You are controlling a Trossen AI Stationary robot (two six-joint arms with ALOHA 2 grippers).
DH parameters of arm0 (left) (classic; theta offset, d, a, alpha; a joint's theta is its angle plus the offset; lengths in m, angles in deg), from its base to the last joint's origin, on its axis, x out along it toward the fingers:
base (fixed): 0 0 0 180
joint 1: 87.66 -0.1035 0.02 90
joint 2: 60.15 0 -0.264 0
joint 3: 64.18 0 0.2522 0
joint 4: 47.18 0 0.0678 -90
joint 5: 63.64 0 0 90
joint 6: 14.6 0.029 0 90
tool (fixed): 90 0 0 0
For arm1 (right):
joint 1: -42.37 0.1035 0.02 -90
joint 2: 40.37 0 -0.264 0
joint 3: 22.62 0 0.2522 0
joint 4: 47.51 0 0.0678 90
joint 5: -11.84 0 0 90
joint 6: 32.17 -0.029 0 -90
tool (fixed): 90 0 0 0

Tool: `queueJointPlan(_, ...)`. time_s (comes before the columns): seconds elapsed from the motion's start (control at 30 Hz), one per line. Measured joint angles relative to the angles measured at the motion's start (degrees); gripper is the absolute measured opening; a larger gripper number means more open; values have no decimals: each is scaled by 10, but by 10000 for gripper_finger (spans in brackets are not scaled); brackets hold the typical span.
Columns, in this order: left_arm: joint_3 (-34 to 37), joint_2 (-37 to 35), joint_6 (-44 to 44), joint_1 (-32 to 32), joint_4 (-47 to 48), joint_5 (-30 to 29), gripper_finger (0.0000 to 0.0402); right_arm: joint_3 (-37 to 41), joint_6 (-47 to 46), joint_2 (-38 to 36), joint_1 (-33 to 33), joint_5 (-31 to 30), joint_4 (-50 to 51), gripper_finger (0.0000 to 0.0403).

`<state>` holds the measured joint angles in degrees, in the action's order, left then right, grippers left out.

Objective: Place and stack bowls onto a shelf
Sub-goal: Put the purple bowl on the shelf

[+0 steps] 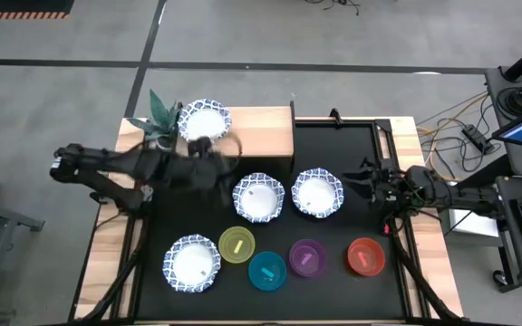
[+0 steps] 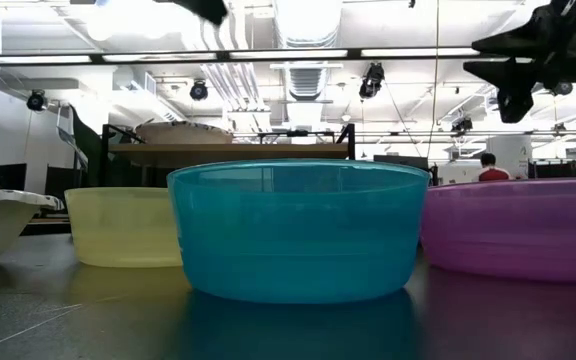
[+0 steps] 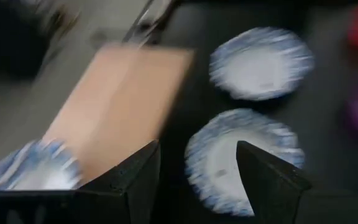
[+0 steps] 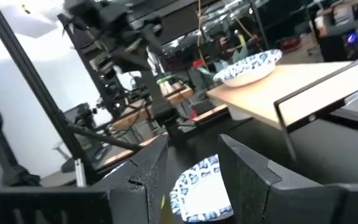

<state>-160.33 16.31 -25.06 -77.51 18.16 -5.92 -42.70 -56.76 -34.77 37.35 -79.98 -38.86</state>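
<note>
Shelf (image 1: 261, 136): light-wood plank at the far edge of my black mat (image 1: 352, 145), left of centre.
Bowl on shelf (image 1: 204, 120): one white bowl with a blue wavy rim sits on the shelf's left end; nothing is stacked on it.
Middle pair: two more blue-rimmed bowls sit side by side on the mat, one at (image 1: 259, 197) and one at (image 1: 317, 193), close but apart.
Front-left bowl (image 1: 191, 263): the fourth blue-rimmed one, alone near the mat's front left corner.
Small bowls: yellow-green bowl (image 1: 237, 245), teal bowl (image 1: 267, 272), purple bowl (image 1: 307, 258) and red bowl (image 1: 365, 256) run in a loose row along the front.
Left arm: I reach it in from the left, stretched high across the mat's left edge, just in front of the shelf.
Left gripper (image 3: 194, 177): my fingers stand wide apart and hold nothing; between them the wrist view shows a blue-rimmed bowl lying on the mat below.
Right arm: I keep it at the mat's right edge, pointing inward toward the middle pair.
Right gripper (image 4: 191, 165): fingers partly apart, empty, touching no bowl.
Plant (image 1: 161, 113): green leaves just beside the shelf's left end.
</note>
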Motion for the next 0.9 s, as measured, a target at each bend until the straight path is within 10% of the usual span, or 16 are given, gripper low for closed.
queueJointPlan(0.5,298,-104,131,133,-358,-17,195,-47,-17,241,21,-1,-153,132)
queueJointPlan(0.9,377,-175,103,133,-364,-119,195,-336,27,477,75,3,204,132)
